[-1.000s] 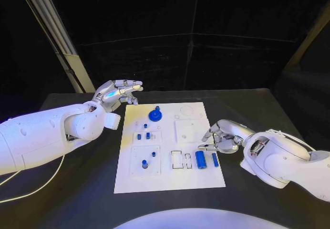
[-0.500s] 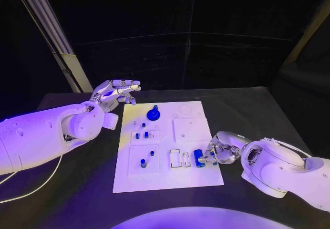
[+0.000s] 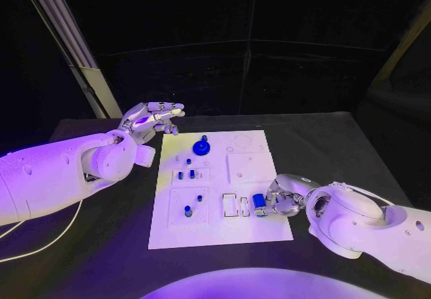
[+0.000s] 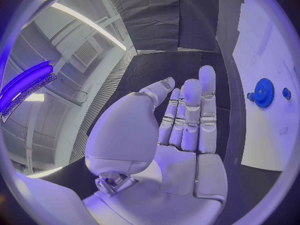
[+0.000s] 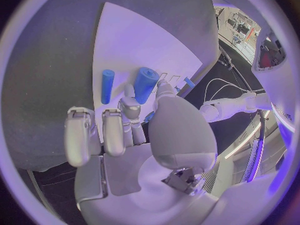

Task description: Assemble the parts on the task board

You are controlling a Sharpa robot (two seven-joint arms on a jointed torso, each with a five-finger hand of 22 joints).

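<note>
head view has the white task board [image 3: 256, 224] lying in the middle of the black table [image 3: 341, 143], its long sides running away from the robot. the right hand [image 3: 276, 200] is down at the board's near right part, fingers bent over the thick blue cylinder [image 3: 258, 200]; from here i cannot tell whether the fingers actually clamp it or only touch it. the left hand [image 3: 152, 118] hovers off the board's far left corner, fingers apart and holding nothing. on the board, a blue gear [image 3: 201, 147] sits near the far end, and small blue pegs [image 3: 185, 175] stand in the left-hand blocks.

right wrist view gives what the head view hides: the thick blue cylinder [image 5: 145, 84] lies flat on the board, its long axis running along the board's length, and a thinner blue rod [image 5: 107, 86] lies just beside it, parallel. the right hand's fingers [image 5: 129, 107] reach the cylinder's near end, thumb close alongside.

left wrist view shows the left hand [image 4: 181, 135] flat with fingers straight and side by side, empty, the blue gear [image 4: 263, 92] well beyond them on the board.
</note>
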